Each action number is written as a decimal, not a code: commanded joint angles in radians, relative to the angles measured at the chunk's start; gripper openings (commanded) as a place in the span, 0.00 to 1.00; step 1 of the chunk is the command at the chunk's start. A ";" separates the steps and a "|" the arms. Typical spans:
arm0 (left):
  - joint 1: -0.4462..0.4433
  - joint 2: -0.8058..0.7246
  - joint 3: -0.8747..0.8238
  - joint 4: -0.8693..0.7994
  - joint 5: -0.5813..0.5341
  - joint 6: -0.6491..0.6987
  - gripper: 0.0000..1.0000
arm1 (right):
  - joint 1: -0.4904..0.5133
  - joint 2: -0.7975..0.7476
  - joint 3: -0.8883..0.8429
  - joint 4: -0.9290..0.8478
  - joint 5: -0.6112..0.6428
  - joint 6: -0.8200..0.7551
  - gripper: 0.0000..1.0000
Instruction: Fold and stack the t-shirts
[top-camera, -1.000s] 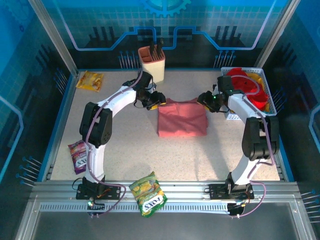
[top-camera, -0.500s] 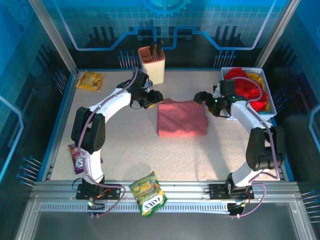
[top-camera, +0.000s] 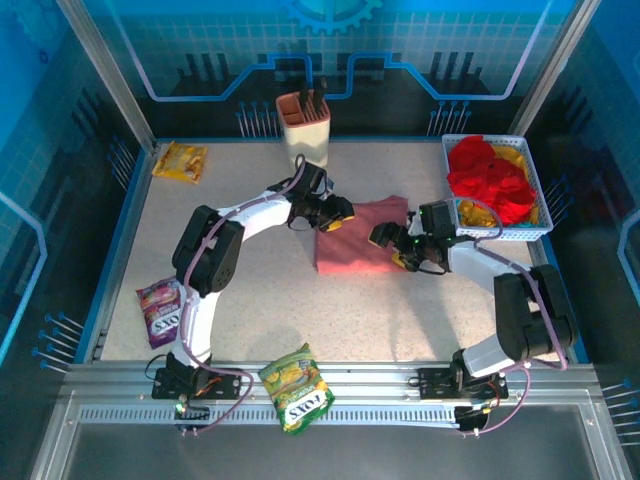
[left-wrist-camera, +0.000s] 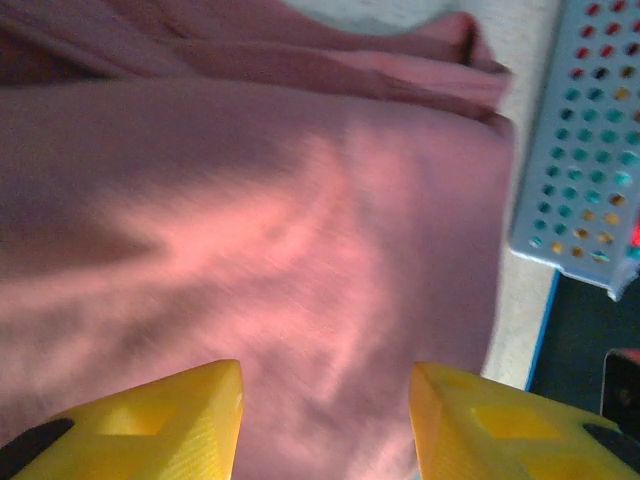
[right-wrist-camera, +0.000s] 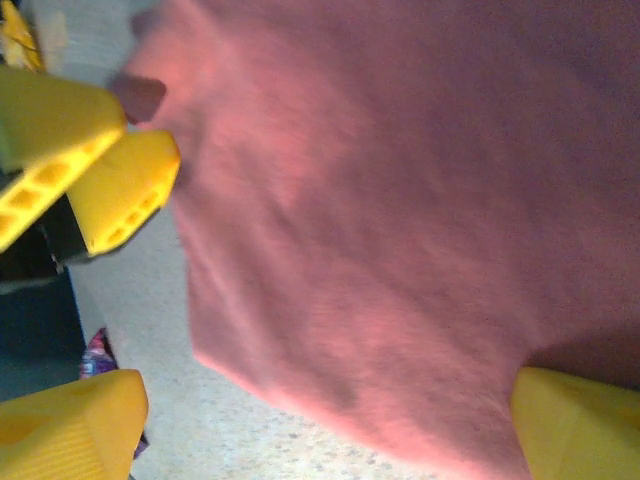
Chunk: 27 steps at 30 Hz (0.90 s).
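Note:
A dusty salmon-pink t-shirt (top-camera: 352, 250) lies folded at the middle of the table; it also spreads across the left wrist view (left-wrist-camera: 250, 200) and the right wrist view (right-wrist-camera: 400, 220). My left gripper (top-camera: 335, 219) hovers over its far left part, jaws open, with nothing between the fingertips (left-wrist-camera: 325, 400). My right gripper (top-camera: 392, 248) is over the shirt's right edge, jaws wide open (right-wrist-camera: 320, 430). In the right wrist view the left gripper's yellow fingers (right-wrist-camera: 120, 190) show at the shirt's corner. Red t-shirts (top-camera: 480, 175) and yellow t-shirts (top-camera: 475, 212) are heaped in the basket.
A white perforated basket (top-camera: 500, 233) (left-wrist-camera: 585, 150) stands at the far right. A tan holder (top-camera: 303, 125) sits at the back. Snack packets lie at the back left (top-camera: 180, 160), the left edge (top-camera: 160, 312) and the front rail (top-camera: 296, 386).
Both grippers have moved inward over the pink shirt, the left one to the right, the right one down and to the left from beside the basket. The right jaws have opened wider.

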 joint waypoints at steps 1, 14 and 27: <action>0.043 0.072 -0.009 0.055 0.021 -0.056 0.47 | 0.005 0.065 -0.065 0.155 -0.029 0.011 0.93; 0.218 0.043 -0.097 0.090 0.132 -0.163 0.46 | -0.023 0.050 -0.149 0.152 -0.019 -0.047 0.92; 0.181 -0.146 -0.115 0.096 0.131 -0.146 0.47 | -0.058 -0.105 0.064 -0.023 -0.025 -0.079 0.96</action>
